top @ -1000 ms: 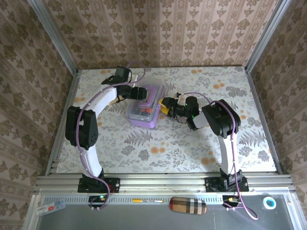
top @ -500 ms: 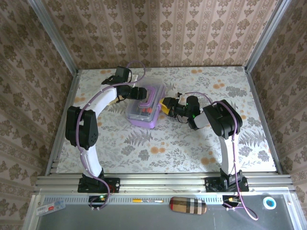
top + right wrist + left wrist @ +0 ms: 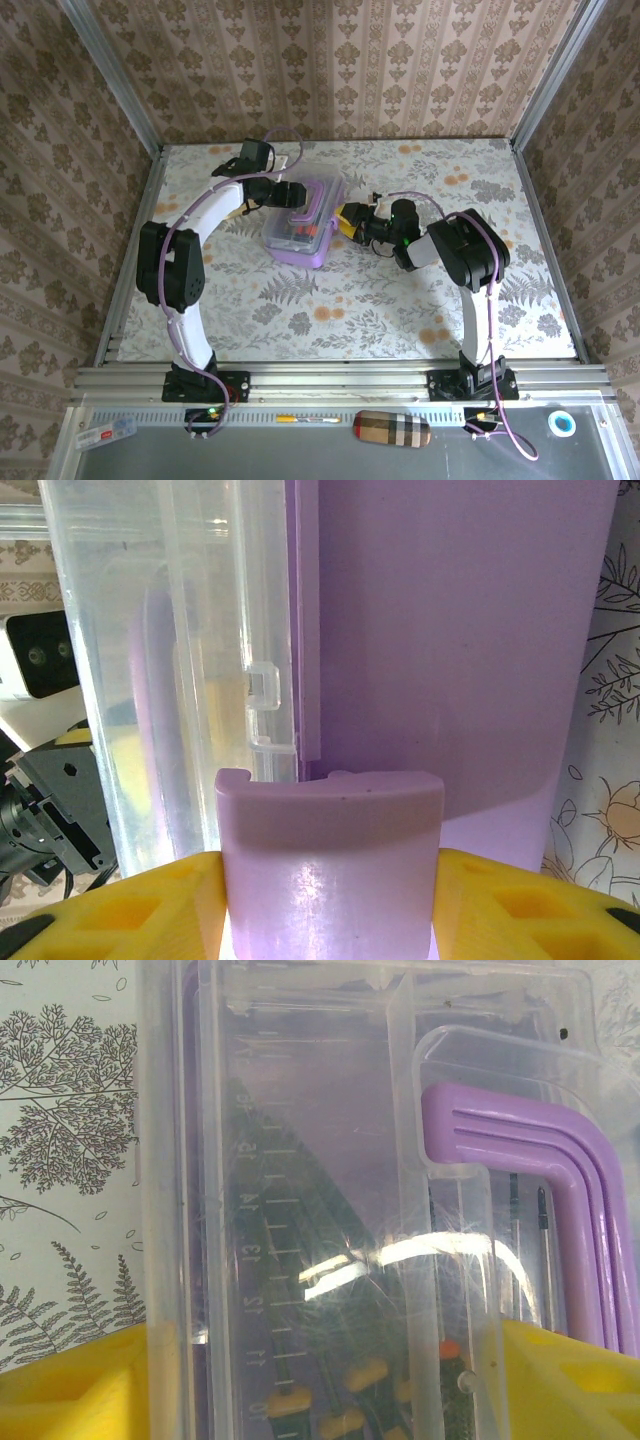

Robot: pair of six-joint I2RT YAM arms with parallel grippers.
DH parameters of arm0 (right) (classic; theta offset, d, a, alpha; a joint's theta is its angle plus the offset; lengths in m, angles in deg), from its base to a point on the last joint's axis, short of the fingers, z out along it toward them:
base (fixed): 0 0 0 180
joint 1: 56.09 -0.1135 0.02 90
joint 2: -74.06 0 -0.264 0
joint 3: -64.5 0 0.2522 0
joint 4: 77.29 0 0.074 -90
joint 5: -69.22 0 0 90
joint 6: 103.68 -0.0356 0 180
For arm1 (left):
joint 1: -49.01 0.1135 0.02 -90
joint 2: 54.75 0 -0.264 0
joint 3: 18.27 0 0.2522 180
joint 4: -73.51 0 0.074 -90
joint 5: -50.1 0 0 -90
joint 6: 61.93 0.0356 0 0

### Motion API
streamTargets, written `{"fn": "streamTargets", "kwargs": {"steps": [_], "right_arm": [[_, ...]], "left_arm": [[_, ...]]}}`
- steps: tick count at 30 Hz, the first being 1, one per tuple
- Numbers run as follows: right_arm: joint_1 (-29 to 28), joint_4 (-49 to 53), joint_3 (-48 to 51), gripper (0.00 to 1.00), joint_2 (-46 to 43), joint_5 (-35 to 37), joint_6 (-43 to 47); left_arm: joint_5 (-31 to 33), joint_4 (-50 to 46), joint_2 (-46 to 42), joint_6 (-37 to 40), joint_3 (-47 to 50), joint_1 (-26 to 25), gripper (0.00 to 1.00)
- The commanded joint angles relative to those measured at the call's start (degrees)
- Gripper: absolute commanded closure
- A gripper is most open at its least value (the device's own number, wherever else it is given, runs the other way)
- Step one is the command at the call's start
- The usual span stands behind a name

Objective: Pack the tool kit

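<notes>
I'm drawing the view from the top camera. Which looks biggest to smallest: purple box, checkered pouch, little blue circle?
Largest: purple box.
Then: checkered pouch, clearly smaller.
Smallest: blue circle.
The pouch lies nearer the camera, so its real size is less sure.

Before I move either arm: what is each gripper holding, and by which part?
Right gripper clamps the purple side latch of the tool kit box. Left gripper grips the clear lid across its width, beside the purple handle.
</notes>
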Motion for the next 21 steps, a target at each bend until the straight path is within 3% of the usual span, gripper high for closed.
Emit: {"fn": "streamTargets", "kwargs": {"steps": [1, 13, 21], "right_arm": [[0.22, -0.2, -0.54, 0.44, -3.04, -0.88, 1.97], [-0.16, 16.19, -4.27, 0.44, -6.38, -0.39, 10.28], [-0.94, 18.78, -5.81, 0.44, -5.13, -0.21, 11.03]], "left_arm": [[1.23, -11.88, 8.7, -2.73, 5.99, -0.74, 0.71], [2.38, -12.45, 8.95, -2.74, 5.55, -1.52, 0.72], [2.29, -12.44, 9.07, -2.73, 5.48, -1.8, 0.72]]}}
